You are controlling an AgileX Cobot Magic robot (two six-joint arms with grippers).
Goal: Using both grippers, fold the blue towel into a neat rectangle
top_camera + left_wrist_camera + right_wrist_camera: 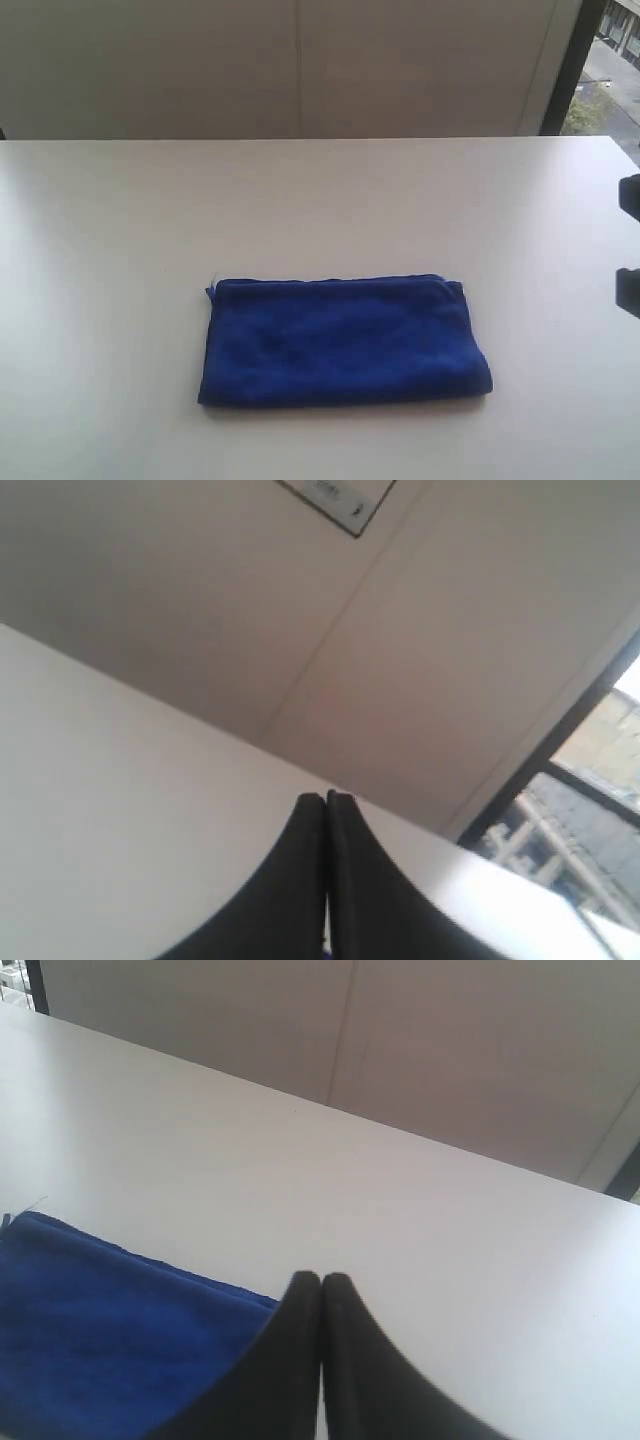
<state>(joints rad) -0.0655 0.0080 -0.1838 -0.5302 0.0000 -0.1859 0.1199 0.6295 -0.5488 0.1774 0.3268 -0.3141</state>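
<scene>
Right gripper [321, 1278] pinched closed, empty, beside the blue towel [345, 340] — left gripper [326, 798] nearly closed, facing the wall [200, 600].

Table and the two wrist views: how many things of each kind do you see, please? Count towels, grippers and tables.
Towel: 1
Grippers: 2, the left gripper and the right gripper, both shut or nearly so
Table: 1
Total: 4
</scene>
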